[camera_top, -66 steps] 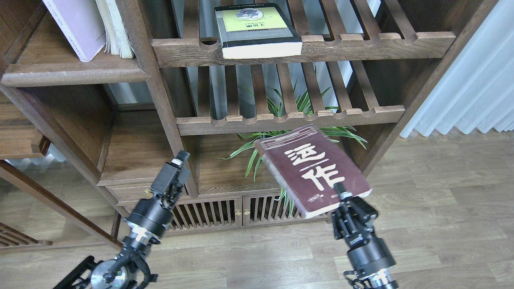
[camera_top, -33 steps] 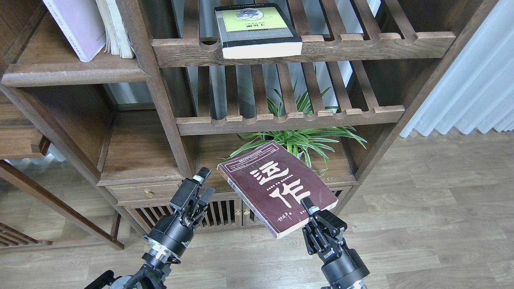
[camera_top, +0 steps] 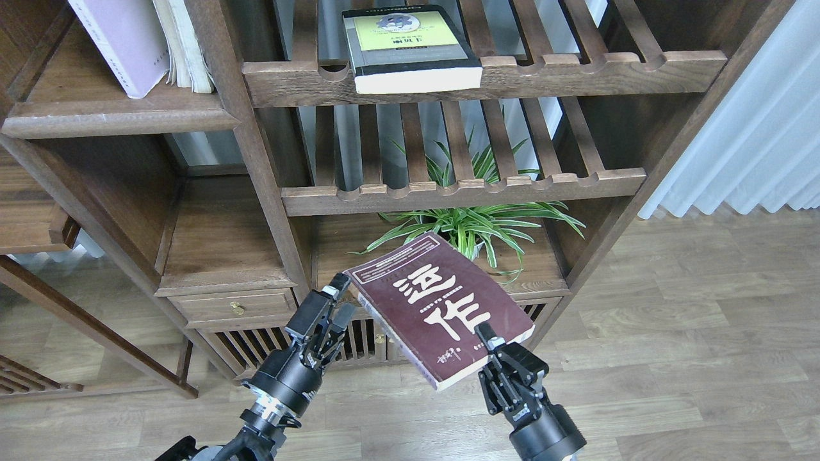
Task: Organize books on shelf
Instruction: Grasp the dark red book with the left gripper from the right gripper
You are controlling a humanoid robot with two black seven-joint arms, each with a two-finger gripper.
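Right gripper (camera_top: 488, 337): pinched the maroon book (camera_top: 439, 307) by its near edge.
Left gripper (camera_top: 337, 301): fingers spread, had closed in beside the book's far-left corner.
Meaning: handover likely.

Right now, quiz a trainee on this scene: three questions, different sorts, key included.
1. True or false: the right gripper holds the maroon book.
2. Where does the black book lie? A) top slatted shelf B) floor C) drawer
3. Fill in: the lilac-pink book stands on the solid ____ shelf.

Key: 1 true; 2 A; 3 wooden. The left gripper is open near the maroon book's corner.
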